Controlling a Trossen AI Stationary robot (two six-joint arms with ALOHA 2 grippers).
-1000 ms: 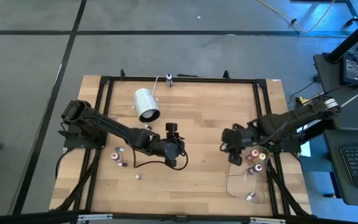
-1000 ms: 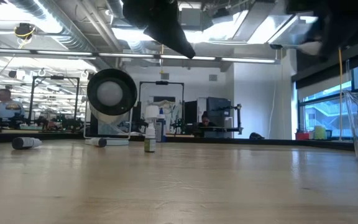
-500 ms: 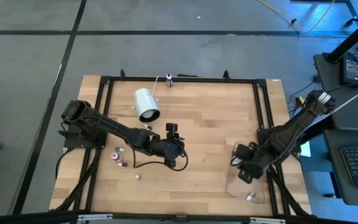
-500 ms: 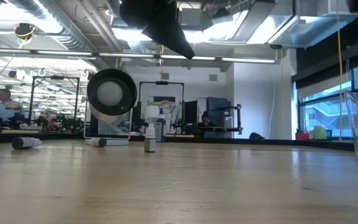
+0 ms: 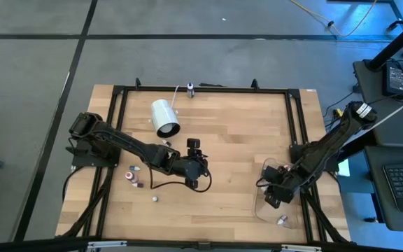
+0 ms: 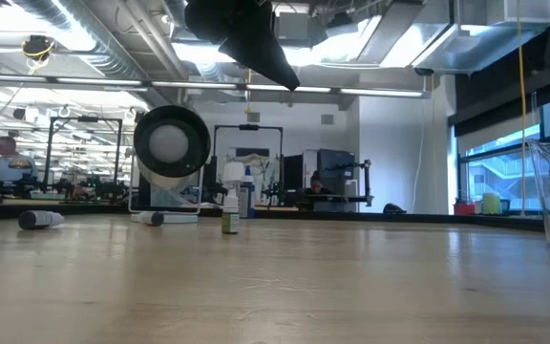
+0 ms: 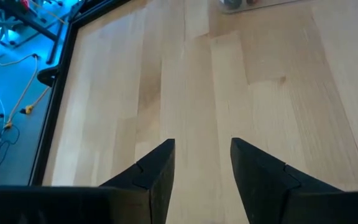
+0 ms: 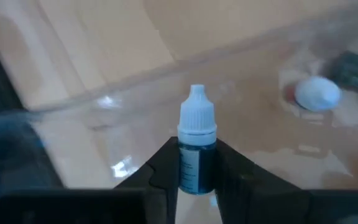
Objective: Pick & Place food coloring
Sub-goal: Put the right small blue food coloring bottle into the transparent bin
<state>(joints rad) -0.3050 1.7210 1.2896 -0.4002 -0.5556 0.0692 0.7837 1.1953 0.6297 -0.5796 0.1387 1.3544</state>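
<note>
Right wrist view: a dropper bottle [image 8: 197, 152] of dark blue food coloring with a white cap stands upright between the right tool's [image 8: 194, 163] fingers, which are clamped on its body below the cap.
Location: the right tool [image 5: 275, 194] hangs over the clear container [image 5: 261, 210] at the right front of the worktop [image 5: 229, 140]; a white-capped bottle [image 8: 316, 93] already lies inside.
Handling: judged light, rigid plastic, smooth-sided and likely to slip or tip; fragile only at the nozzle.
Hold point: mid-body, as now, cap left free.
Remaining stock: small bottles [image 5: 134, 176] lie near the worktop's left edge; one [image 6: 229, 212] stands far back.
Left tool [image 7: 201, 168]: fingers apart, empty, hovering mid-worktop.
Other item: white cylinder [image 5: 164, 117] on its side.
</note>
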